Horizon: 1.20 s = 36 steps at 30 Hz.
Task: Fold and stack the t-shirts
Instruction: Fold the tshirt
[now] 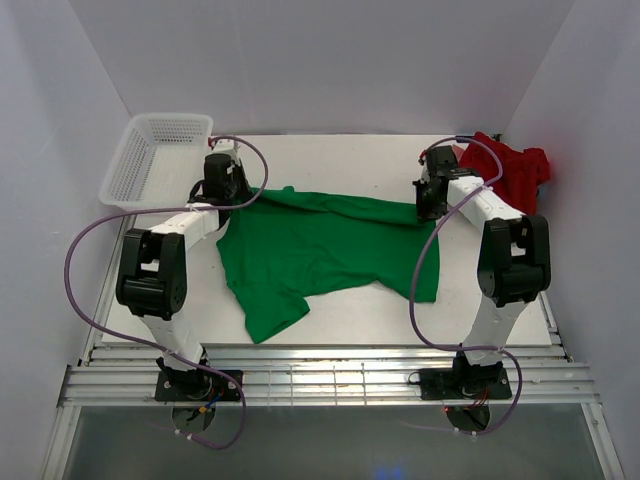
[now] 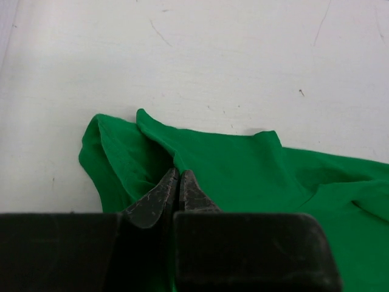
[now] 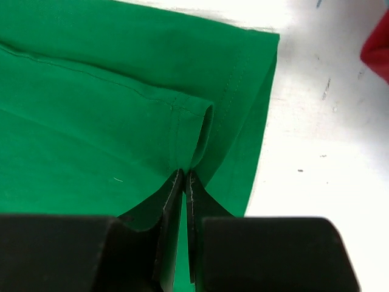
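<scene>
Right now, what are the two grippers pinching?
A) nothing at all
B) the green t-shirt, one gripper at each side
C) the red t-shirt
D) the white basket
B: in the wrist views, the left gripper and the right gripper are each shut on a fold of the green t-shirt, which lies spread between the two arms.

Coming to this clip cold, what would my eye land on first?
The bright green t-shirt is spread across the middle of the table, with the left gripper and the right gripper each shut on a fold along its far edge. After that, the eye goes to the crumpled red t-shirt in the far right corner and the white mesh basket in the far left corner.
</scene>
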Tool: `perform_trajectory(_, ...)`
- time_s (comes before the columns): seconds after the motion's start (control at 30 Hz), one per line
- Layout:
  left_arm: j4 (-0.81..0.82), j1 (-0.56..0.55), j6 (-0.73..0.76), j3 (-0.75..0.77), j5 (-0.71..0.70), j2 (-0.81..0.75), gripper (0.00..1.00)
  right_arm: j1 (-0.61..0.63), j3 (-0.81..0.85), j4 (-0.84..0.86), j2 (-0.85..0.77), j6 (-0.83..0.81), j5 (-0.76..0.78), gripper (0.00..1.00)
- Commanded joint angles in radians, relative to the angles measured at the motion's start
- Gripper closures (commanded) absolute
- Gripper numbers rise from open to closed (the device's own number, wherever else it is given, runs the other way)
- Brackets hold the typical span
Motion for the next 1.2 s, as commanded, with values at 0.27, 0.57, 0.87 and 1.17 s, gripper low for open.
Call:
perform_trajectory(0.27,-0.218,-0.038,0.050,-0.023,0.062,-0.046,0.88,0.009,-0.008,-0.009,-0.065,-0.010,0.071,0.89)
perform_trajectory(0.57,-0.362,-0.092,0.058,-0.004,-0.040,0.005,0.88,0.015,-0.030,-0.018,-0.040,0.000,0.148,0.89)
perform_trajectory(0.87,-0.393,-0.093,0.048,0.017,-0.156,0.016,0.90,0.015,0.016,-0.047,-0.011,-0.015,0.229,0.89)
perform_trajectory(1.17,-0.413,-0.090,0.058,0.045,-0.216,0.027,0.90,0.015,0.036,-0.058,0.006,-0.032,0.272,0.89)
